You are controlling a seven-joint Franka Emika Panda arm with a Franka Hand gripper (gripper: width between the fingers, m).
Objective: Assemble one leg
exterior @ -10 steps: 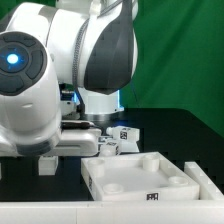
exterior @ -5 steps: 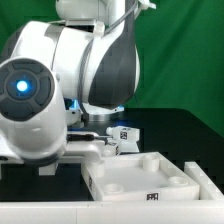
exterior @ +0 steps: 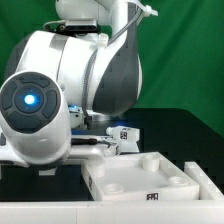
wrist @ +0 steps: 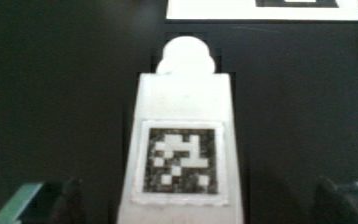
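Moved since a second ago: the big white robot arm [exterior: 95, 75] swings lower and toward the exterior view's right. Its round joint housing with the blue light [exterior: 30, 102] now fills the left of that frame and hides most of the black desk [exterior: 185, 128] behind it.

Wrist view: a short white plastic leg [wrist: 185, 120] lies flat on the desk, rounded narrow peg end pointing away from the camera, a black-and-white square tag on its upper face. Pincer [wrist: 194, 203] is spread wide, with one dark finger [wrist: 43, 203] on each side of the leg, both apart from it, nothing pinched.

Exterior view: the large flat white tabletop tray with round corner holes [exterior: 118, 182] sits lower right. Small white tagged pieces [exterior: 122, 134] stand just behind it, mid-frame. I cannot tell whether the leg under the wrist is one of these.

Step in hand, as I judge it: down at the leg for the pick, so the task is at an early stage. Next move calls for the leg kept centred between the fingers, then a close across its narrow sides before any lift.
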